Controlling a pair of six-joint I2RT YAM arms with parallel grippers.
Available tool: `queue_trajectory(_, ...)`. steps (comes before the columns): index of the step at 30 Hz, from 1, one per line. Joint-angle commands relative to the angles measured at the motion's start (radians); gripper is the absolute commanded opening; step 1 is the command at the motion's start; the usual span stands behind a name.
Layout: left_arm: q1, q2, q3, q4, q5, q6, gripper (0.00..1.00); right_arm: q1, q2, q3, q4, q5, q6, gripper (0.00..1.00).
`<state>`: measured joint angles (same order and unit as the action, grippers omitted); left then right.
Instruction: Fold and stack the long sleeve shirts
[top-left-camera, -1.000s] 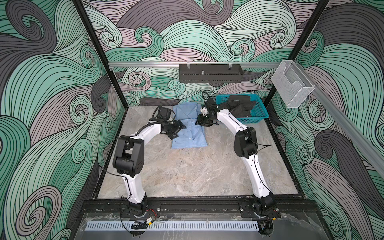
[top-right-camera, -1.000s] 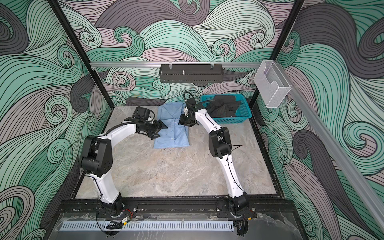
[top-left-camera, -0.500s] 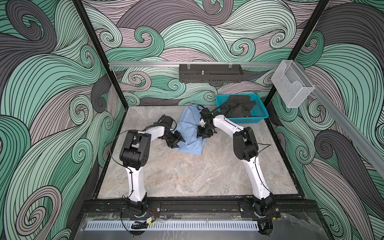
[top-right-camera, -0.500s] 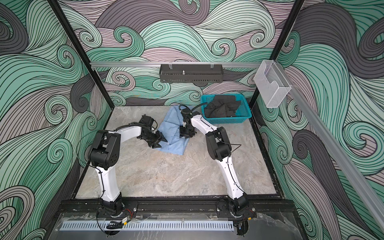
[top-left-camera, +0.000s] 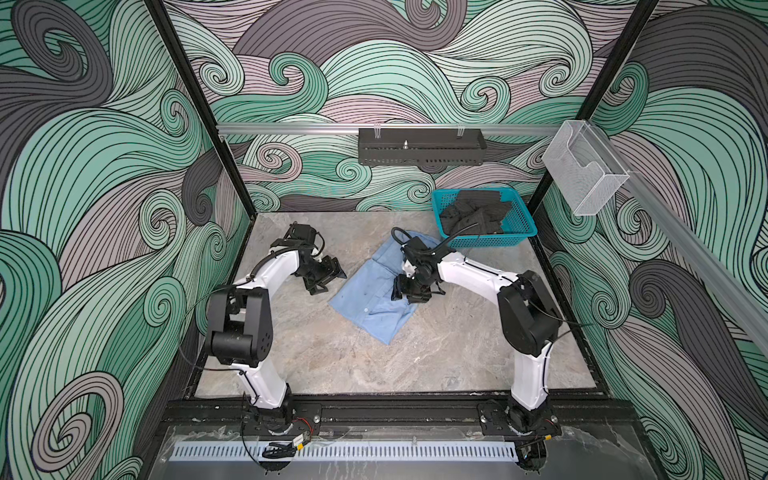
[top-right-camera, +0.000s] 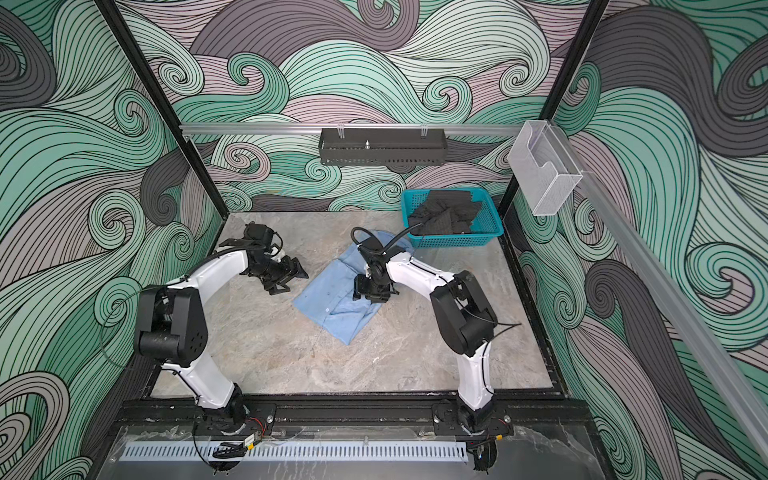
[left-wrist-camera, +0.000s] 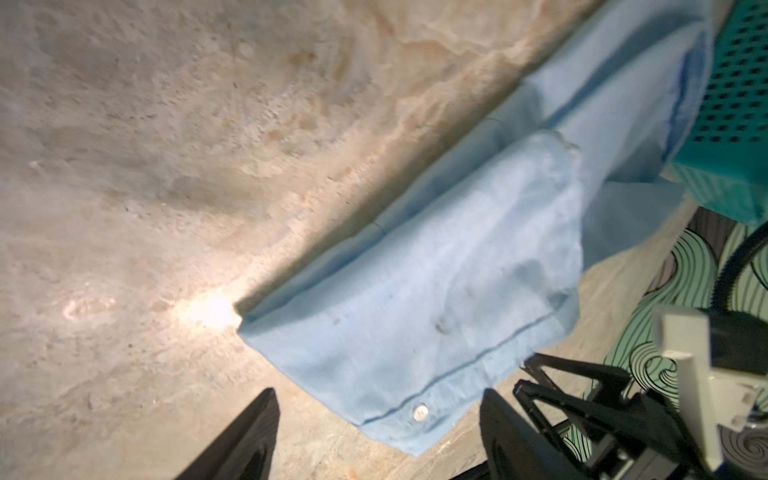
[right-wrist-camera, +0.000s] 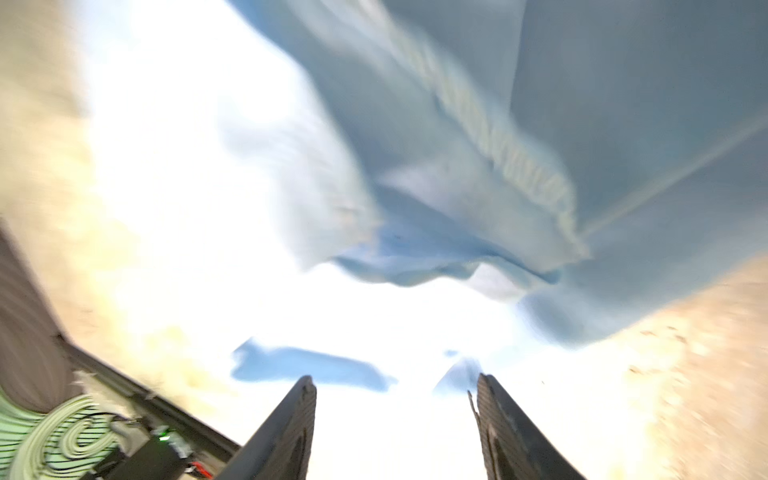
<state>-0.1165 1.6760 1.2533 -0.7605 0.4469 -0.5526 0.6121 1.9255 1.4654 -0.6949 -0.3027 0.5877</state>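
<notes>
Shirt (top-left-camera: 370, 301), light blue, folded, rumpled; left gripper (top-left-camera: 330, 281) and right gripper (top-left-camera: 407, 296) both parted, empty.

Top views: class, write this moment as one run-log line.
shirt: partly folded, askew | left jaws: open, beside shirt, apart from it | right jaws: open, over shirt's edge | basket: holds dark clothes

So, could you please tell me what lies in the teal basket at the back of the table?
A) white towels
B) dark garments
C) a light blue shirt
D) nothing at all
B: the teal basket holds a heap of dark garments, while the light blue shirt lies on the table outside it.
</notes>
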Motion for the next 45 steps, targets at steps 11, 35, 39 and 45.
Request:
queue_trajectory(11, -0.145, -0.067, -0.251, 0.241, 0.092, -0.253, 0.8, -0.104, 0.073, 0.026, 0.076, -0.048, -0.009, 0.57)
queue_trajectory(35, -0.101, 0.192, -0.1, 0.136, 0.011, -0.119, 0.68, -0.182, -0.056, -0.223, 0.158, -0.039, -0.054, 0.0)
queue_trajectory(39, -0.103, 0.212, -0.097, 0.131, 0.02, -0.107, 0.68, -0.187, -0.055, -0.207, 0.152, -0.034, -0.056, 0.0)
queue_trajectory(45, -0.107, 0.189, -0.1, 0.135, 0.04, -0.107, 0.78, -0.189, -0.047, -0.1, 0.093, 0.003, -0.109, 0.34)
